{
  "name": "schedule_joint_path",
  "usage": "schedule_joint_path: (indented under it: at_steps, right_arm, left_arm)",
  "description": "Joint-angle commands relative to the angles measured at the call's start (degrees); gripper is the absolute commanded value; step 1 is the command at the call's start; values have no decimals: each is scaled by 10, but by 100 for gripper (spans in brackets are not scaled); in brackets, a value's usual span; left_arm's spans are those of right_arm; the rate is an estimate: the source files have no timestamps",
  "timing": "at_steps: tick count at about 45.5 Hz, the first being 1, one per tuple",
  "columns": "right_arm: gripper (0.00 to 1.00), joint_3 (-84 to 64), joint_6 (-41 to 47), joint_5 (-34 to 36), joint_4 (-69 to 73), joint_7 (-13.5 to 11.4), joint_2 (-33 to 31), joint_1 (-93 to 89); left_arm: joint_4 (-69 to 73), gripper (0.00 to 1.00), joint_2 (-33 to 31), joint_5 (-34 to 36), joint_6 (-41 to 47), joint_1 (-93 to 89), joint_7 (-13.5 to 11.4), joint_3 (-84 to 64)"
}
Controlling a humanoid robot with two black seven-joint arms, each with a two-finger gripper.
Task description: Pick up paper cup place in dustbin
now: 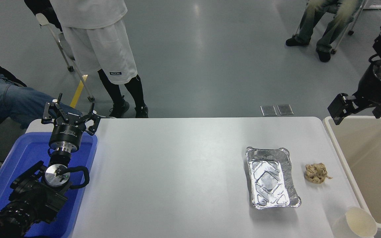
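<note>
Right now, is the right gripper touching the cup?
Apart. The head view shows the right gripper high over the dustbin's far corner, while the cup stands at the table's near right edge, with the dustbin's left side between them.

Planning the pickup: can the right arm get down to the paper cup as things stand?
Probably yes. The right pincer hangs over the dustbin's far corner. The paper cup stands upright at the table's near right corner, beside the bin, with nothing over it.

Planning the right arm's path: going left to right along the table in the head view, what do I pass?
Blue bin with the left gripper over it → foil tray → crumpled brown paper wad → paper cup → dustbin, right gripper above its far rim.
</note>
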Motion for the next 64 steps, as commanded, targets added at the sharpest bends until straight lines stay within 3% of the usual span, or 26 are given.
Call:
schedule_joint_path:
  at_steps: [1,8,13,19,28,44,64]
  right_arm:
    - [100,-22,2,18,3,0,-22,-5]
    - [100,-18,2,24,-6,1,-61,-37]
    - [100,-11,2,66,-27,1,-104,-52]
    - [100,-14,2,63,-28,-4,-100,-72]
    - [100,48,2,-31,-66,-10,-117,-159]
    - [100,166,2,-63,-157,-72,-177,-295]
    - [100,203,2,-104,-74,-72,-240,-272]
  left_arm:
    - [0,99,0,0,-1,0,0,0]
    - [0,99,1,0,0,0,0,0]
    - [1,99,0,0,0,0,0,0]
    - [0,99,0,0,0,0,0,0]
    - [0,99,1,0,-1,0,0,0]
    - [0,99,0,0,-1,0,0,0]
    - [0,99,0,2,-2,0,0,0]
